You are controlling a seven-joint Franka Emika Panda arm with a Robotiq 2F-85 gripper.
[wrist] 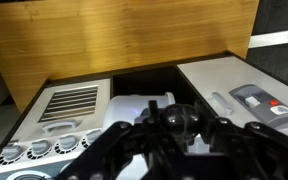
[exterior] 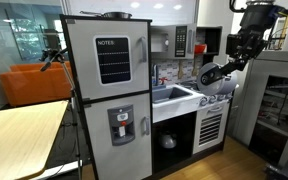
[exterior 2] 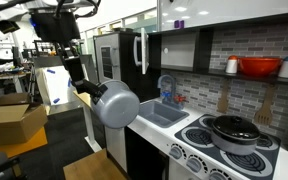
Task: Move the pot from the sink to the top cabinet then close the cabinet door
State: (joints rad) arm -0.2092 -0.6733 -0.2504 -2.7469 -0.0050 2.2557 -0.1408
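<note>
- The fridge (exterior: 108, 95) carried a dark panel headed "NOTES" (exterior: 106, 43), the only writing I could read. The print on the microwave (exterior: 181, 40) was too small to make out.
- The pot (exterior 2: 117, 106) hung in the air, clear of the surface. It was tipped on its side, with its shiny round base facing the camera.
- It hovered near the sink (exterior 2: 162, 114), out past the counter's front edge and not in the basin.
- The pincer (exterior 2: 86, 94) was pinching the pot from the side away from the sink. The exact finger contact was hidden behind the pot's body.
- In both exterior views the pot sat right against the pincer, at the end of the black arm (exterior: 249, 35).
- In the wrist view the pincer's fingers (wrist: 134, 140) were a dark blur along the bottom edge.
- A dark lidded pan (exterior 2: 234, 130) sat on the stove (exterior 2: 229, 150), well apart from the held pot.
</note>
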